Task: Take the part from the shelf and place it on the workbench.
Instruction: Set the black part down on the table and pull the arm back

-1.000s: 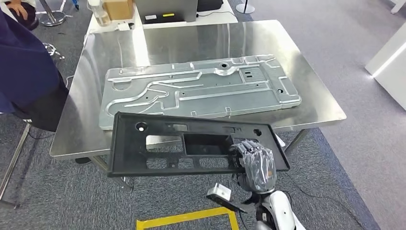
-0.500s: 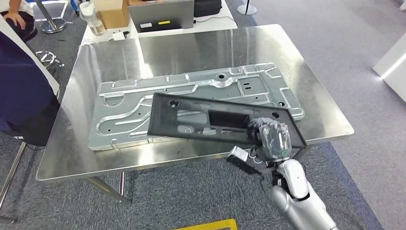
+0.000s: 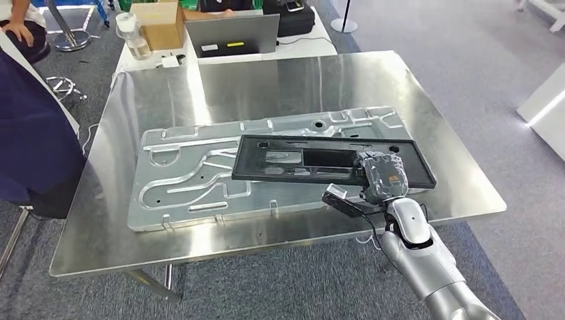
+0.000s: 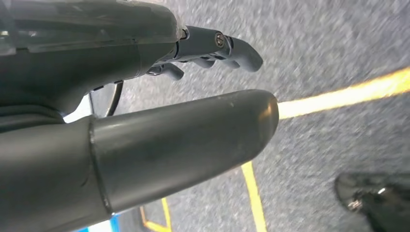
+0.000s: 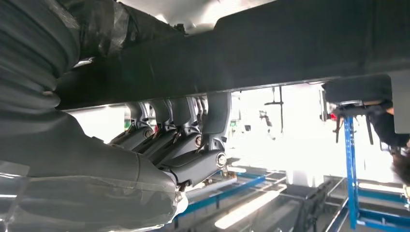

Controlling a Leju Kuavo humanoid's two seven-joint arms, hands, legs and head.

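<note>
Under the black part (image 5: 290,43), the right wrist view shows the right hand (image 3: 381,176) with its fingers (image 5: 193,140) grasping its edge. Left hand (image 4: 145,121) hangs released above grey carpet (image 4: 338,58). Steel table (image 3: 280,73) carries a silver panel (image 3: 193,180); the flat, cut-out part sits over it.

No text, brand, number or sign can be read in these pictures. The grey laptop behind the steel workbench (image 3: 120,220) carries a small white label and a yellow one, but the marks on both are too small to make out.
</note>
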